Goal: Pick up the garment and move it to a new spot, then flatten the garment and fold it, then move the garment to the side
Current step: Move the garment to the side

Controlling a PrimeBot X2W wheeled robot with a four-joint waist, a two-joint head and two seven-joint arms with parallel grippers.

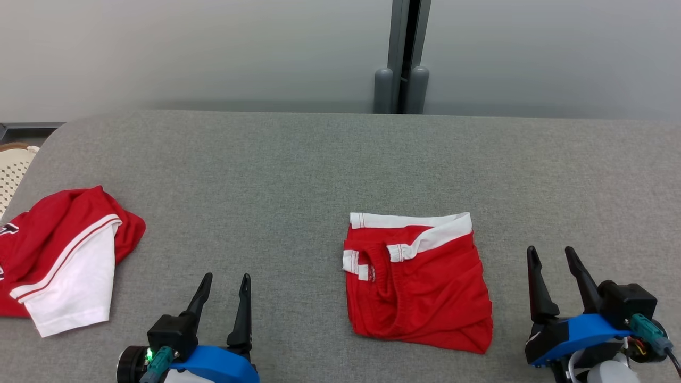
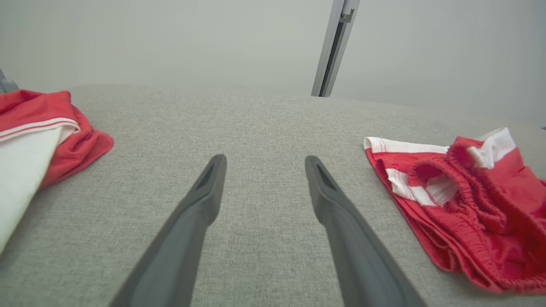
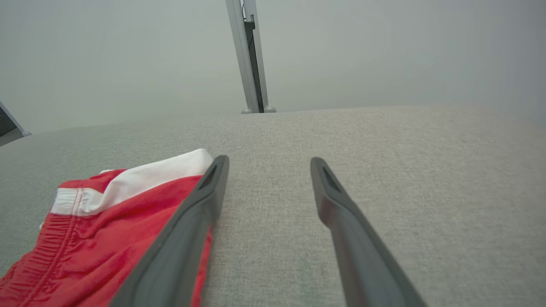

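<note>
Right gripper [image 1: 550, 250] hovers with its 2 fingers spread wide and empty, just beside the right edge of the red shorts [image 1: 417, 282]. Left gripper [image 1: 226, 276] is equally wide and empty, farther off on their other side. The shorts lie folded into a rough square on the grey table [image 1: 298, 170], right of its middle, white band at the far edge. A crumpled red and white shirt [image 1: 64, 255] lies at the table's left end. Behind, 1 grey post [image 1: 401, 58] stands against the wall.

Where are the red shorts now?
Head view: the red shorts lie right of centre, between the left gripper and the right gripper, closer to the right.
</note>
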